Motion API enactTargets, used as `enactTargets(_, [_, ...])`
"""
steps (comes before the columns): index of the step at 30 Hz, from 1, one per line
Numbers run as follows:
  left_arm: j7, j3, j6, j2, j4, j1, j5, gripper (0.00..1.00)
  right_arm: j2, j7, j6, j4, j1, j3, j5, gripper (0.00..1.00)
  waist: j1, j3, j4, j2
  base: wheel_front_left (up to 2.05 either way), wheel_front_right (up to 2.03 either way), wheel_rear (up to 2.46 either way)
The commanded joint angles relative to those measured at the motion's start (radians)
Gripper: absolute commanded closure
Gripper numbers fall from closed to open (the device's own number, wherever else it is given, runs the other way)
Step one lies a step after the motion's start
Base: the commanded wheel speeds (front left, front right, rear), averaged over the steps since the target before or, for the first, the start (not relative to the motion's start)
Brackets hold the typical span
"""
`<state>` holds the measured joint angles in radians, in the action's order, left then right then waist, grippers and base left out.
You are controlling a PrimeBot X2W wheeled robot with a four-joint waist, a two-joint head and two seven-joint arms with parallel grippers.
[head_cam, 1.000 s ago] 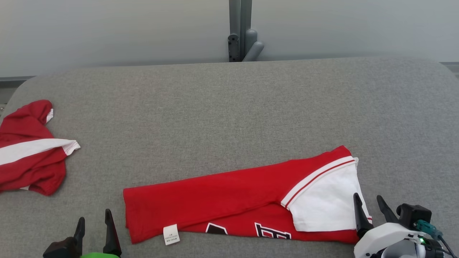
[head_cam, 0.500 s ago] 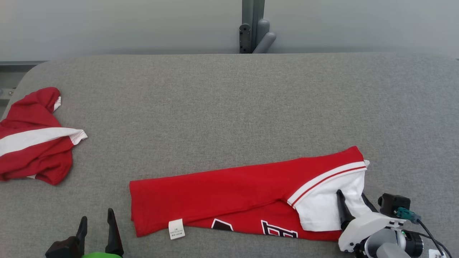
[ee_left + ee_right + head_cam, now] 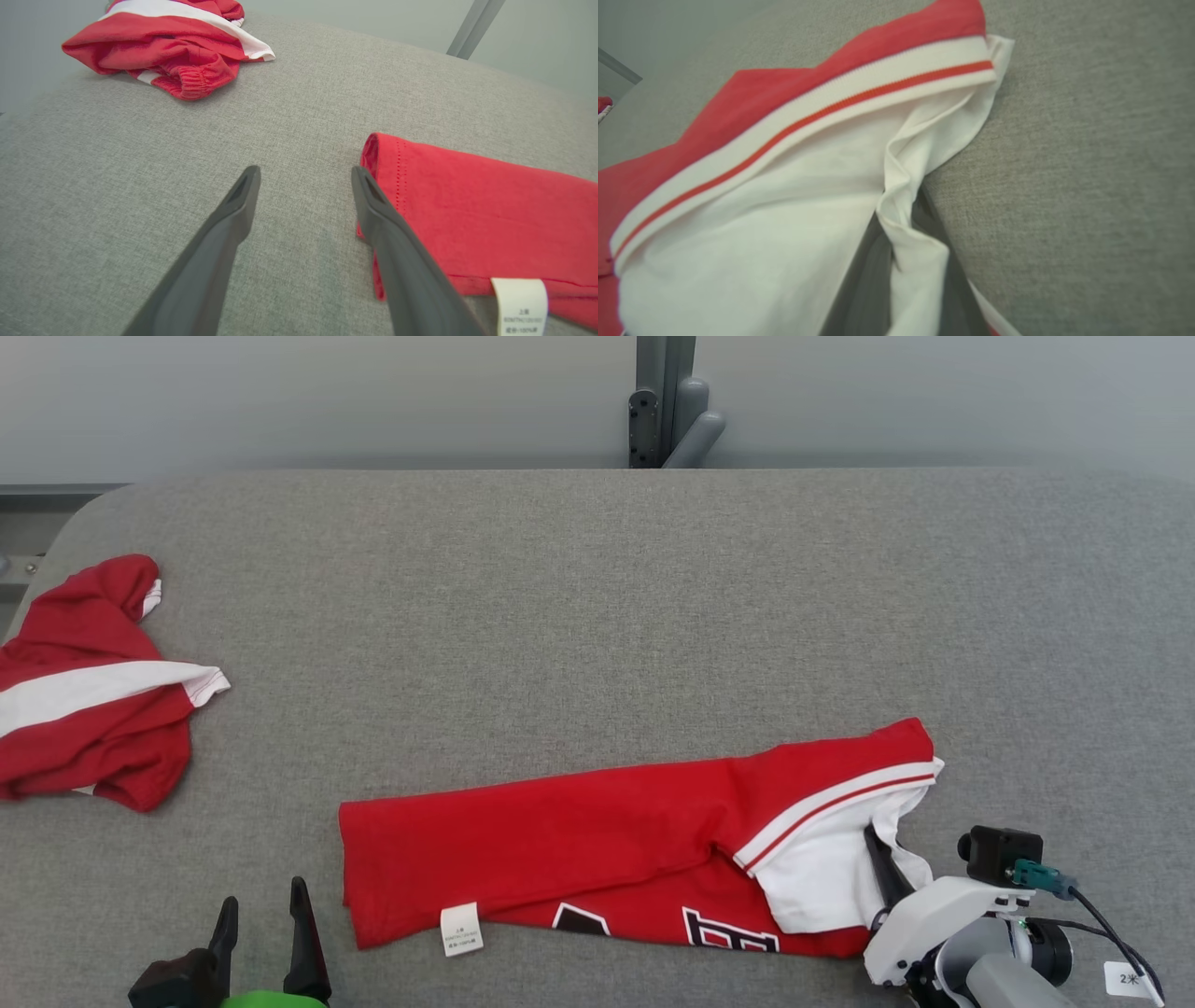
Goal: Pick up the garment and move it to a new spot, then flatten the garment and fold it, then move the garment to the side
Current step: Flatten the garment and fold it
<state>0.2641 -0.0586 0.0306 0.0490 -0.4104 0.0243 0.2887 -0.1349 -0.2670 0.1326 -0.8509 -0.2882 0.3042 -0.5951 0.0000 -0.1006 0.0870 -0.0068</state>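
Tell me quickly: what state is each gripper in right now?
Left gripper: jaws open, holding nothing.
Right gripper: jaws closed on the white sleeve of the red garment.

The counter (image 3: pixel 560 616) is covered in coarse grey woven cloth, matt all over. The garment (image 3: pixel 579 831) is smooth, matt red knit with a white sleeve (image 3: pixel 738 233), ribbed trim and a thin white label (image 3: pixel 461 928). The second garment (image 3: pixel 84 709) is similar soft cloth. The left pincer (image 3: pixel 306 175) has fingers (image 3: pixel 224 233) of dark matt plastic. The right arm's shell (image 3: pixel 934 910) is glossy white plastic.
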Motion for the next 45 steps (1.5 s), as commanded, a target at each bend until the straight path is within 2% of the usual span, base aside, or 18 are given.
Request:
enactTargets(1, [0.0, 0.001, -0.003, 0.003, -0.001, -0.013, 0.001, 0.0, -0.002, 0.012, -0.004, -0.036, 0.017, -0.003, -0.007, 1.0, 0.0, 0.0, 0.0, 0.0068, 0.0, 0.0, 0.0])
enactTargets(6, [0.0, 0.002, 0.0, 0.003, 0.004, -0.009, 0.005, 0.0, -0.062, 0.005, -0.009, -0.017, 0.01, -0.123, 0.018, 1.0, 0.0, -0.001, -0.009, 0.0068, 0.0, 0.0, 0.0])
enactTargets(13, [0.0, 0.019, 0.01, 0.003, 0.001, -0.016, 0.012, 0.0, -0.077, 0.002, -0.003, 0.055, 0.045, -0.334, 0.106, 1.0, 0.0, -0.005, -0.04, 0.0068, 0.0, 0.0, 0.0])
enactTargets(17, [0.0, 0.03, 0.011, 0.003, -0.005, -0.02, 0.015, 0.0, -0.053, 0.002, -0.003, 0.14, 0.063, -0.353, 0.157, 1.0, 0.0, -0.007, -0.066, 0.0068, 0.0, 0.0, 0.0])
enactTargets(21, [0.0, 0.044, 0.011, 0.003, -0.007, -0.021, 0.018, 0.0, -0.04, 0.002, -0.003, 0.252, 0.089, -0.274, 0.127, 1.0, 0.0, -0.005, -0.091, 0.0068, 0.0, 0.0, 0.0])
enactTargets(29, [0.0, 0.082, 0.012, 0.003, -0.011, -0.044, 0.026, 0.0, -0.091, 0.021, -0.002, 0.446, 0.11, 0.058, -0.005, 1.0, 0.0, -0.008, -0.095, 0.0068, 0.0, 0.0, 0.0])
enactTargets(35, [0.0, 0.126, 0.016, 0.004, -0.016, -0.058, 0.035, 0.0, -0.087, 0.074, -0.002, 0.508, 0.057, 0.264, -0.057, 1.0, 0.0, -0.014, -0.031, 0.0068, 0.0, 0.0, 0.0])
enactTargets(37, [0.0, 0.134, 0.017, 0.004, -0.018, -0.059, 0.036, 0.0, -0.081, 0.082, -0.002, 0.507, 0.043, 0.293, -0.058, 1.0, 0.0, -0.016, -0.017, 0.0068, 0.0, 0.0, 0.0])
enactTargets(45, [0.0, 0.187, 0.011, 0.003, -0.025, -0.059, 0.056, 0.0, -0.023, 0.116, -0.002, 0.421, -0.075, 0.466, -0.071, 1.0, 0.0, -0.026, 0.129, 0.0068, 0.0, 0.0, 0.0])
